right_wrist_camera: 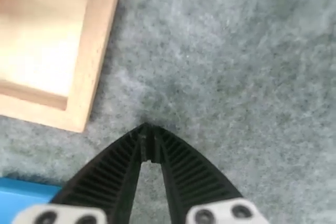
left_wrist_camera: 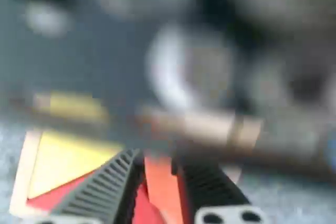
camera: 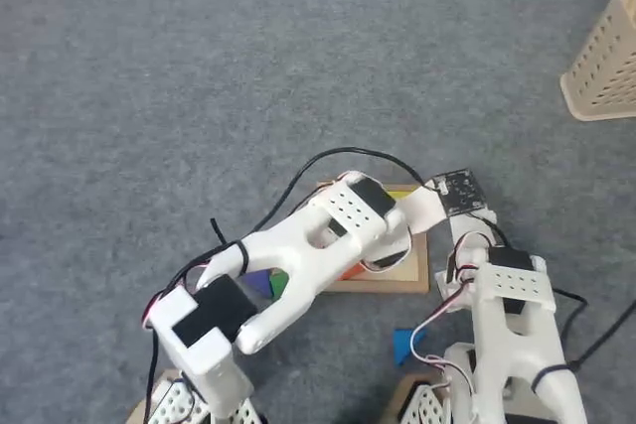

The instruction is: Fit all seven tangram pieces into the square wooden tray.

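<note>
My left tool (left_wrist_camera: 155, 160), ribbed and black, pinches a flat orange piece (left_wrist_camera: 160, 192) over the wooden tray (left_wrist_camera: 21, 177), where a smooth yellow triangle (left_wrist_camera: 63, 156) and a red piece (left_wrist_camera: 58, 199) lie, all blurred. My right tool (right_wrist_camera: 149, 135) is closed and empty above the fuzzy grey surface (right_wrist_camera: 236, 51). A blue piece (right_wrist_camera: 21, 195) is cut off beside it.

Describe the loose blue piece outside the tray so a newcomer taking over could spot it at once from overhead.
Find the square wooden tray in the middle of the grey carpet. Just off its corner nearest the right arm, a small blue piece lies alone on the carpet. It is the only blue one; the purple piece and green piece lie beyond the tray's opposite side.
</note>
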Controlling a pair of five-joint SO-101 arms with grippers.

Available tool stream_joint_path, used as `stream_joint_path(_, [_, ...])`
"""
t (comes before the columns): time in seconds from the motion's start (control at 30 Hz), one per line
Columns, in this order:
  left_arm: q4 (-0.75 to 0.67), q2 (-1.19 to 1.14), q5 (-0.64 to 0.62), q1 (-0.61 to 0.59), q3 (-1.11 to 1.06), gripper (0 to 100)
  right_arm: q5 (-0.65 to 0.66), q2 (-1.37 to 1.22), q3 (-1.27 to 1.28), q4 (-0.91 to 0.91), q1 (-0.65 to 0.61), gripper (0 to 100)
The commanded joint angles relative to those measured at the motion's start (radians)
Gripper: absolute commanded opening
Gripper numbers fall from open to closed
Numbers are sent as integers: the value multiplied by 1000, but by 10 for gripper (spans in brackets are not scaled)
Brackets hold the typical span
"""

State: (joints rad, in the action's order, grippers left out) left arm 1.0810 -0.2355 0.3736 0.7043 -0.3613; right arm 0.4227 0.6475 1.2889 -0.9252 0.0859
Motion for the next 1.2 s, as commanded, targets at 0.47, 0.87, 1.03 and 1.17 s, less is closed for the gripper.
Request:
stream_joint_path(0.47, [146, 57, 124, -35, -5, 80, -6, 19, -2, 18, -4, 6])
stream_joint_path(0.87, [-61, 187, -150, -41, -56, 170, -14, 194, 63, 45, 79, 6])
stream_joint_path(1.03, [-129, 186, -189, -41, -90, 170, -14, 375, 143, 35, 114, 6])
stream_joint_path(1.17, [-153, 184, -189, -35, -114, 170, -12, 475, 180, -8, 68, 6])
